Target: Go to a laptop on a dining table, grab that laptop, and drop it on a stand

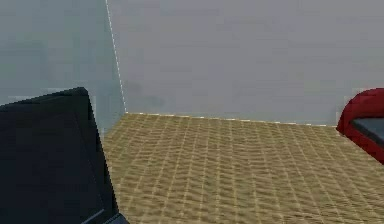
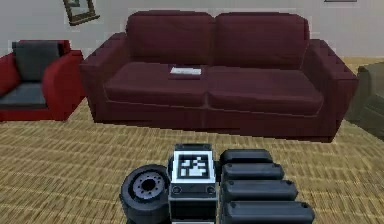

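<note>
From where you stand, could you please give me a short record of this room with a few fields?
floor: tan woven carpet
forward view's left: dark laptop, lid raised
sofa: dark red, two seats
on sofa seat: small flat pale thing
armchair: red, grey cushion, left of sofa
wall: framed picture above armchair
gripper: dark body beside marked white square; cannot tell whether it holds anything

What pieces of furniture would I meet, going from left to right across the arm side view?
red armchair → dark red sofa → olive-brown piece of furniture at the right edge
</note>
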Robot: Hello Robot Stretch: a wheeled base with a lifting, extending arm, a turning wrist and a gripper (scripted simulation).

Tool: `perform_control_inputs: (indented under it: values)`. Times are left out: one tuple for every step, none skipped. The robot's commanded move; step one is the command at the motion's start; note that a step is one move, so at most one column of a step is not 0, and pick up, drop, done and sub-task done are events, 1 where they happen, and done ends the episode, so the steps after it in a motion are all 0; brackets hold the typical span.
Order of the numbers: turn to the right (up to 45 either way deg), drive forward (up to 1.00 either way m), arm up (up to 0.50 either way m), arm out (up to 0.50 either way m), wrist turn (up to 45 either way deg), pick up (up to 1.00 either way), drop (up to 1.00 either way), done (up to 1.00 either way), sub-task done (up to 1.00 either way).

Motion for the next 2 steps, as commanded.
perform_control_inputs:
  values:
    - [24.0,0.0,0.0,0.0,0.0,0.0,0.0,0.0,0.0]
    - [-45.0,0.0,0.0,0.0,0.0,0.0,0.0,0.0,0.0]
